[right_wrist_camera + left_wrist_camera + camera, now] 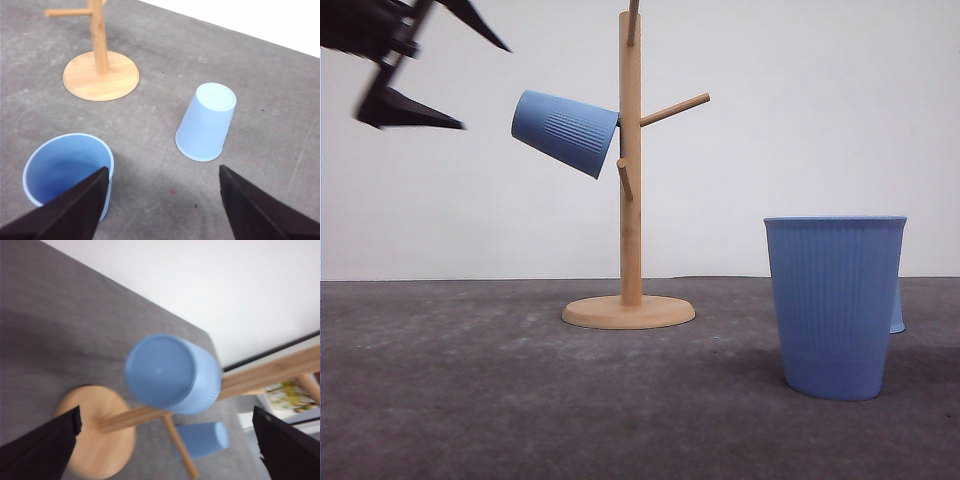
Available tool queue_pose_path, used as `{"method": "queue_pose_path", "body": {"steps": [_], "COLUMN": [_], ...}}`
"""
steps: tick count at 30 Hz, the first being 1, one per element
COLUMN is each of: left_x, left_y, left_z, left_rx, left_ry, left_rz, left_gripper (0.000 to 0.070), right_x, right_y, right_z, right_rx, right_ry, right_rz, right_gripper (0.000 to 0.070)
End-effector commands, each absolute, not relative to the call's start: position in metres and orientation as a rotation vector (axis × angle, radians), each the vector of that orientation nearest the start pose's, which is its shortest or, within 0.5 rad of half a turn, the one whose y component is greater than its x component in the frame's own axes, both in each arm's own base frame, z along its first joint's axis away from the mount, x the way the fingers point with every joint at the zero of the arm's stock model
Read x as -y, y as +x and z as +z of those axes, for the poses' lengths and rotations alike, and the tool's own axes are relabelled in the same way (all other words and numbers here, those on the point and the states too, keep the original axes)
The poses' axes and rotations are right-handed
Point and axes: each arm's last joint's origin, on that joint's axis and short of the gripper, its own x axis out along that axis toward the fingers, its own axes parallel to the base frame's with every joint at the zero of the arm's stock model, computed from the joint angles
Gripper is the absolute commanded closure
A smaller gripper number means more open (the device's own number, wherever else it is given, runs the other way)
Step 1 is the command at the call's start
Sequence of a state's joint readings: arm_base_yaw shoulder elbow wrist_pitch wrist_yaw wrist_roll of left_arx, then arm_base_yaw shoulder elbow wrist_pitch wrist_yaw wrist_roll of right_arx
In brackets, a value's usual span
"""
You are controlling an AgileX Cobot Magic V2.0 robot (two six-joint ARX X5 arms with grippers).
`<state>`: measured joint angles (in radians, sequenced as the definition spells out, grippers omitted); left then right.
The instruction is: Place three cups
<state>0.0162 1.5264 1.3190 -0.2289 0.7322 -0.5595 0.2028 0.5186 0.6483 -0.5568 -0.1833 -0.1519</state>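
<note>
Left gripper (460, 85), jaws apart and empty, hovers beside a blue cup (565, 131) hung on the wooden stand (630, 200); right gripper (162, 200) gapes above two cups (207, 122) on the surface (470, 400).

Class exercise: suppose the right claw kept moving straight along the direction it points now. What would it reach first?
Most likely bare grey tabletop. The open right claw points between the upright blue cup and the upside-down blue cup, touching neither. Depth is uncertain; the upright cup sits close beside one finger.
</note>
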Motion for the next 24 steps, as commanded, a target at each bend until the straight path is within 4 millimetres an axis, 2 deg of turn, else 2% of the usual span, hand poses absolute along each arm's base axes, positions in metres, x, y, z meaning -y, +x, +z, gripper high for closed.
{"method": "queue_pose_path", "body": {"steps": [1, 3, 4, 6, 9, 12, 15, 20, 24], "left_x": [0.008, 0.000, -0.003, -0.005, -0.004, 0.001, 0.007, 0.013, 0.012], "left_y": [0.335, 0.322, 0.315, 0.302, 0.284, 0.265, 0.243, 0.209, 0.191], "left_z": [0.339, 0.338, 0.338, 0.339, 0.348, 0.357, 0.355, 0.328, 0.305], "left_rx": [-0.606, -0.655, -0.681, -0.731, -0.729, -0.687, -0.652, -0.630, -0.623], "left_ry": [-0.554, -0.461, -0.407, -0.311, -0.277, -0.259, -0.235, -0.177, -0.174], "left_rz": [-0.582, -0.520, -0.483, -0.415, -0.408, -0.423, -0.427, -0.340, -0.310], "left_gripper": [0.0028, 0.0046, 0.0080, 0.0195, 0.0270, 0.0271, 0.0270, 0.0270, 0.0270], "right_x": [-0.029, -0.029, -0.029, -0.029, -0.029, -0.029, -0.029, -0.029, -0.029], "right_y": [0.110, 0.110, 0.110, 0.110, 0.110, 0.110, 0.110, 0.110, 0.113], "right_z": [0.291, 0.291, 0.291, 0.291, 0.291, 0.291, 0.291, 0.291, 0.290], "right_rx": [-0.378, -0.378, -0.378, -0.378, -0.379, -0.379, -0.379, -0.389, -0.418], "right_ry": [-0.140, -0.140, -0.139, -0.139, -0.139, -0.138, -0.138, -0.099, -0.030], "right_rz": [0.412, 0.412, 0.412, 0.412, 0.412, 0.412, 0.412, 0.403, 0.388], "right_gripper": [0.0256, 0.0256, 0.0256, 0.0256, 0.0256, 0.0256, 0.0256, 0.0256, 0.0255]}}
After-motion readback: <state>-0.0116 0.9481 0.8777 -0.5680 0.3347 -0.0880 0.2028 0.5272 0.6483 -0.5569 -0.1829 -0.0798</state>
